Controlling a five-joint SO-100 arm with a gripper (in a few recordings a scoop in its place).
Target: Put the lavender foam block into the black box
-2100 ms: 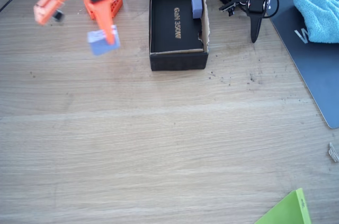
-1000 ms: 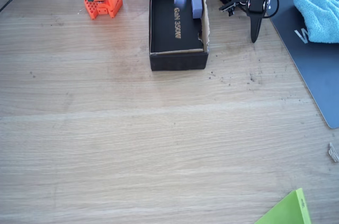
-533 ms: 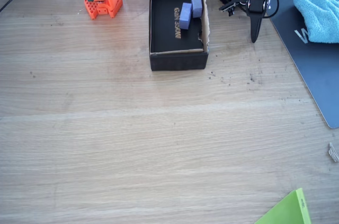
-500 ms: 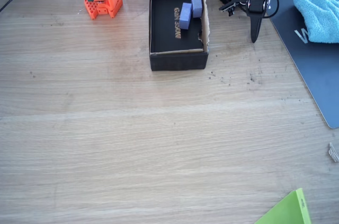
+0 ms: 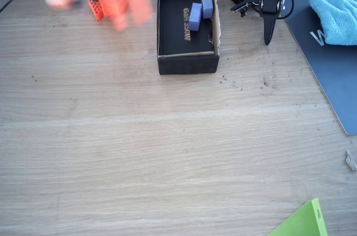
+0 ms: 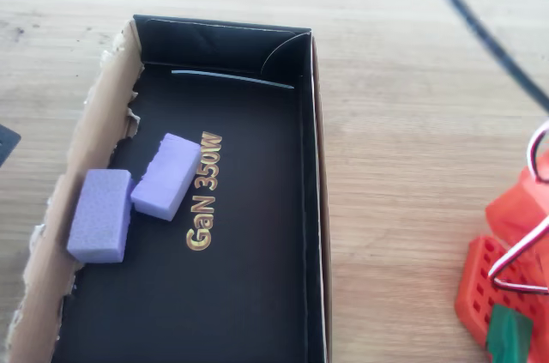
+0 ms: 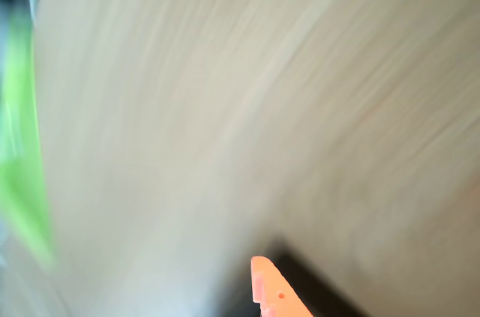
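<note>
The black box (image 5: 187, 60) stands at the back of the table, and its gold "GaN 350W" lettering shows in the overhead view. The lavender foam block (image 5: 195, 17) lies loose on the box floor (image 6: 257, 234) next to the lettering, a rough edge showing on it (image 6: 177, 176). A second, similar block (image 6: 100, 214) lies beside it against the torn cardboard wall (image 5: 207, 5). My orange gripper (image 5: 125, 13) is a motion-blurred smear left of the box, apart from both blocks. One orange fingertip (image 7: 270, 291) shows over blurred wood.
A blue cloth (image 5: 334, 15) lies on a dark mat (image 5: 329, 74) at the right edge. A green sheet (image 5: 304, 222) pokes in at the front right. The arm's orange base (image 6: 506, 277) sits beside the box. Bare wood fills the middle and front.
The arm carried the lavender block from the left over the box and let it go inside. It has since swung back out to the left of the box.
</note>
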